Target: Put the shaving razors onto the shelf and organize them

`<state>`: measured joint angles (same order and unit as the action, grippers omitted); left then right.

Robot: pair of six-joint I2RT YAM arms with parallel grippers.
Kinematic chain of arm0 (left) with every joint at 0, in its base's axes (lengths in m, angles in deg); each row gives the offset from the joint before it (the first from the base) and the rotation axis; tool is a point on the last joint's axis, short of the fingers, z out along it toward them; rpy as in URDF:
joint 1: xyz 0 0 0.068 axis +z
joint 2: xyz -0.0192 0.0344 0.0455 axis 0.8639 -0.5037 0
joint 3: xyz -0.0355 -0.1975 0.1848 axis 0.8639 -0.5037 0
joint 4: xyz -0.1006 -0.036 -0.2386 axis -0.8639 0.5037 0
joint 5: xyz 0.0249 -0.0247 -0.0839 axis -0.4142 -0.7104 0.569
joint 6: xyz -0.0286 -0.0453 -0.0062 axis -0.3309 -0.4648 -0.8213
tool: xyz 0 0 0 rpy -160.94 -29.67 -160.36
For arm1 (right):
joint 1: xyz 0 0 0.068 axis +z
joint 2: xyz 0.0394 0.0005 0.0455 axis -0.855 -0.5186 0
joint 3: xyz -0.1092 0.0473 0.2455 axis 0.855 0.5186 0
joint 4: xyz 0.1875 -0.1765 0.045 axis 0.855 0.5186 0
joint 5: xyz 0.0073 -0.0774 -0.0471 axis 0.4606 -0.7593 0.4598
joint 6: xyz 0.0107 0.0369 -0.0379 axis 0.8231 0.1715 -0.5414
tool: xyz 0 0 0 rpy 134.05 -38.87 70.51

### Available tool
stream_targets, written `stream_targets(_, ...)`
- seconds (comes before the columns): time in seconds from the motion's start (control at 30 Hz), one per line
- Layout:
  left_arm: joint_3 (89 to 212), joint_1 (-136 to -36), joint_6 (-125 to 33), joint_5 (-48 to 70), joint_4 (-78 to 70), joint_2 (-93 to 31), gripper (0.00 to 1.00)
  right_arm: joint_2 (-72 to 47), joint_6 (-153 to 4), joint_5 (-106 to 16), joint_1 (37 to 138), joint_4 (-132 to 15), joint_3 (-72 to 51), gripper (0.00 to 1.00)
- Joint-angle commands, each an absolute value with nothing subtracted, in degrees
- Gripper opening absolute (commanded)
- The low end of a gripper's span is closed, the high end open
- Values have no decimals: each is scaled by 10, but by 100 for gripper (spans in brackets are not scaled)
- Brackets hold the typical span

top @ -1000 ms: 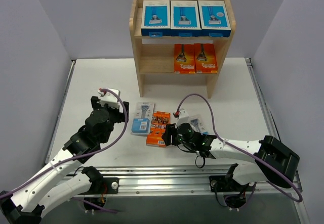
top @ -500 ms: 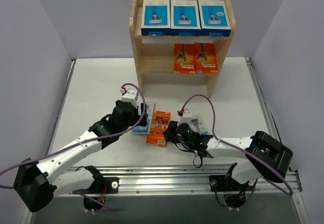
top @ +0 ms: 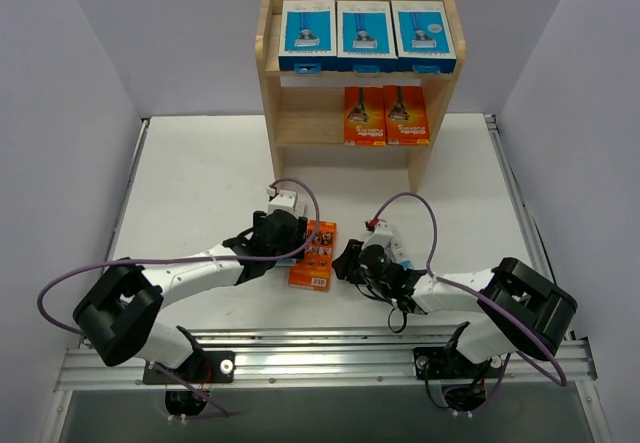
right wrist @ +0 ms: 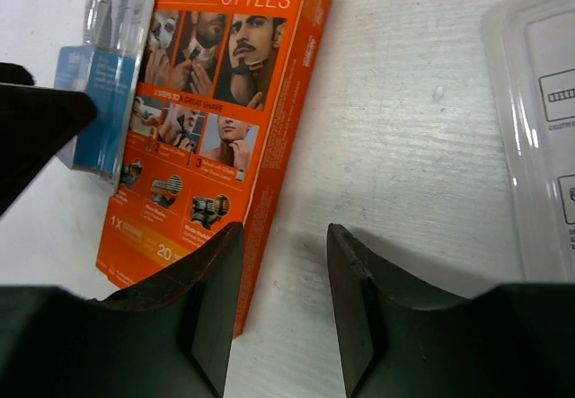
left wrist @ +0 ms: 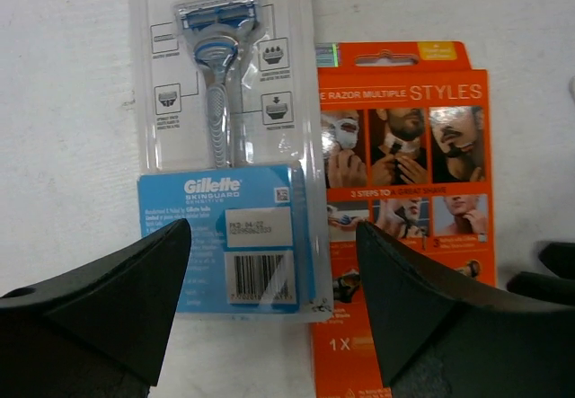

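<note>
Three blue razor boxes [top: 365, 29], three orange razor boxes [top: 365, 115], two clear blister cards [left wrist: 225, 101] and one wooden shelf [top: 305, 128]

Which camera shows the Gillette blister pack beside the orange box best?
Left wrist: the Gillette blister pack lies nearly whole in frame, label readable. Right wrist catches only its edge; from the top, the left arm hides it almost entirely.

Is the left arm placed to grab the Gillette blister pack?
Probably: the left pincer hangs open astride the blister pack, but the orange box crowds one side, under a finger.
</note>
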<state>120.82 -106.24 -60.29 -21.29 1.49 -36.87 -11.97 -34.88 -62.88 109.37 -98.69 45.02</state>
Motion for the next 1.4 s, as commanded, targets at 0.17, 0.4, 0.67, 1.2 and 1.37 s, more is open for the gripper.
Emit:
stream_targets(0.17, 1243, -1058, -592, -300, 12, -432, 82, -134, -344, -611, 1087, -1045, 453, 38)
stream_targets(0.4, 1227, -1018, -623, -289, 11, -454, 82, -144, -348, -603, 1084, -1048, 449, 38)
stream_targets(0.67, 1229, -997, -611, -298, 19, -424, 82, -139, -344, -603, 1082, -1047, 448, 38)
stream_targets(1.2, 1196, -1060, -641, -178, -70, -421, 79, -145, -309, -590, 1079, -1081, 453, 38)
stream_targets(1.37, 1184, -1060, -660, -142, -115, -450, 79, -152, -303, -589, 1079, -1093, 461, 37)
